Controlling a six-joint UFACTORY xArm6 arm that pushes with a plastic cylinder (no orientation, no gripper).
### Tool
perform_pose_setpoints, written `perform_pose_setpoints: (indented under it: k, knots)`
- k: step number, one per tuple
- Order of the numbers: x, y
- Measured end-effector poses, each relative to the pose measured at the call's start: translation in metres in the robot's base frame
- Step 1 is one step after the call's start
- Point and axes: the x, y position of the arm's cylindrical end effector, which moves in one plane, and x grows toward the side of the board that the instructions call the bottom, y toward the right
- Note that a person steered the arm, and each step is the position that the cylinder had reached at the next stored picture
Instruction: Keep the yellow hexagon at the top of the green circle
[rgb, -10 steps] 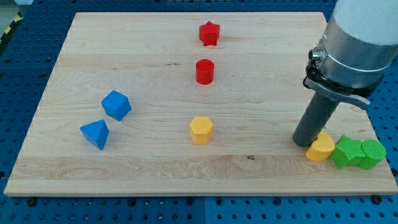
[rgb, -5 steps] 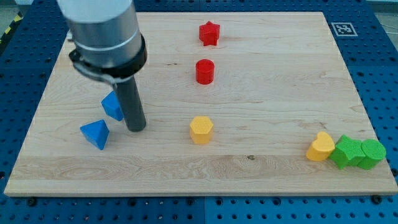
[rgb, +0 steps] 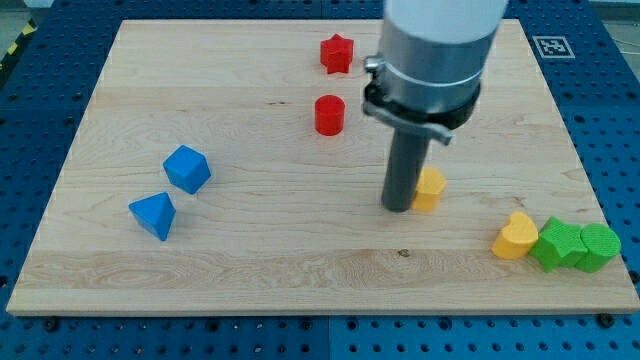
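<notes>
The yellow hexagon (rgb: 431, 189) lies right of the board's middle, partly hidden by my rod. My tip (rgb: 398, 208) rests on the board against the hexagon's left side. The green circle (rgb: 600, 247) sits at the board's lower right corner, well to the right of and below the hexagon. A green star-like block (rgb: 558, 243) touches the circle's left side, and a yellow heart (rgb: 515, 237) touches that block's left side.
A red star (rgb: 337, 53) and a red cylinder (rgb: 329, 115) stand at the top centre. A blue cube (rgb: 187, 168) and a blue triangular block (rgb: 153, 214) lie at the left. The board's right edge (rgb: 585, 170) is close to the green blocks.
My rod swept from the far right to the left by the blue blocks, then back right. The yellow hexagon has moved about 100 pixels right from the lower centre.
</notes>
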Motion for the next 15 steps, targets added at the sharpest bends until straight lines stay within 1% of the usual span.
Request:
perform_pose_setpoints:
  k: [1,2,3,4,5,6,7,8,9,11,12,14,15]
  knots:
    - [-0.003,0.033]
    - [-0.021,0.056]
    - [-0.038,0.062]
    - [-0.043,0.09]
    - [-0.056,0.124]
    - [-0.078,0.145]
    - [-0.069,0.183]
    - [-0.06,0.184]
    - [-0.072,0.184]
    - [-0.074,0.147]
    - [-0.058,0.142]
    - [0.006,0.144]
    - [0.004,0.146]
